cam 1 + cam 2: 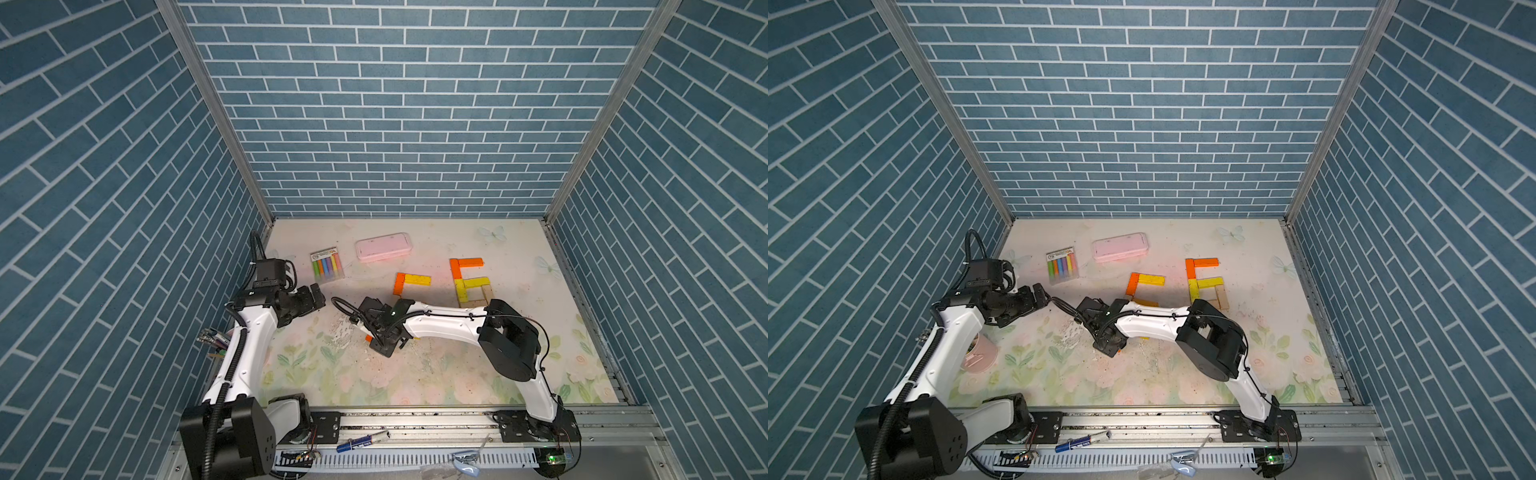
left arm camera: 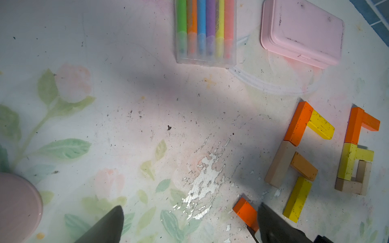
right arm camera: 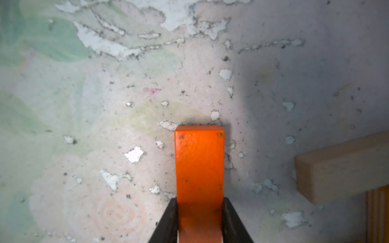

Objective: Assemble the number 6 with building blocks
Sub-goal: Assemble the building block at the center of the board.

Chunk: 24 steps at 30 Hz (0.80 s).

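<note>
In both top views, the left gripper (image 1: 318,294) hangs over the left side of the floral mat (image 1: 457,374). The left wrist view shows its fingers (image 2: 109,223) spread wide with nothing between them. A pink cup (image 1: 980,353) stands beside that arm. Just beyond the gripper lies the clear chalk pack (image 1: 327,264), and further right, towards the back wall, the pink case (image 1: 383,247).

Near the middle of the mat the right gripper (image 3: 200,199) points down, its jaws clamped on the two long sides of an orange block (image 3: 199,160). The block sits low at the mat; I cannot tell whether it touches.

Just right of it lies a partial figure (image 2: 304,166) of five bars. An orange and a tan bar run in line, a yellow bar branches from the top, an amber one from the middle, and a second yellow bar meets the amber one's end.

Farthest right, apart from that figure, lies the number 6 (image 1: 476,283): two orange, two yellow and two tan bars touching end to end.
</note>
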{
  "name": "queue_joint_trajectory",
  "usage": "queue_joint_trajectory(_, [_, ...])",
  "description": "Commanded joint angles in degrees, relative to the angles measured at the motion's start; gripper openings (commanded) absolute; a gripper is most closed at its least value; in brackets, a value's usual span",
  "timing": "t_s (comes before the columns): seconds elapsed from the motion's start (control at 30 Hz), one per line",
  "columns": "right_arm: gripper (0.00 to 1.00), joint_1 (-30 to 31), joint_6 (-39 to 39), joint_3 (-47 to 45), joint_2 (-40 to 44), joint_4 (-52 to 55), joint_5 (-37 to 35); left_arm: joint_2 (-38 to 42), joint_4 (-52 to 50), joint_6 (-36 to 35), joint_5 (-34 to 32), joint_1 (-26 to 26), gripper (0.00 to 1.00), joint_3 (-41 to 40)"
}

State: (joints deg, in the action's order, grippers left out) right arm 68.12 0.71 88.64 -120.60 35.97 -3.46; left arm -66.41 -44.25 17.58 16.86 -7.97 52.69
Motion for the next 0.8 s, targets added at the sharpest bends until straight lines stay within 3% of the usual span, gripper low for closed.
queue_joint_trajectory(0.0, [0.21, -0.8, 7.9, -2.7, 1.1, 5.0, -1.3, -0.5, -0.4, 0.4, 0.4, -0.4, 0.99, 0.4])
queue_joint_trajectory(0.77, [0.24, -6.0, 16.5, -5.9, 3.2, 2.7, -2.3, -0.8, -0.1, 0.4, 1.6, -0.5, 0.99, 0.2])
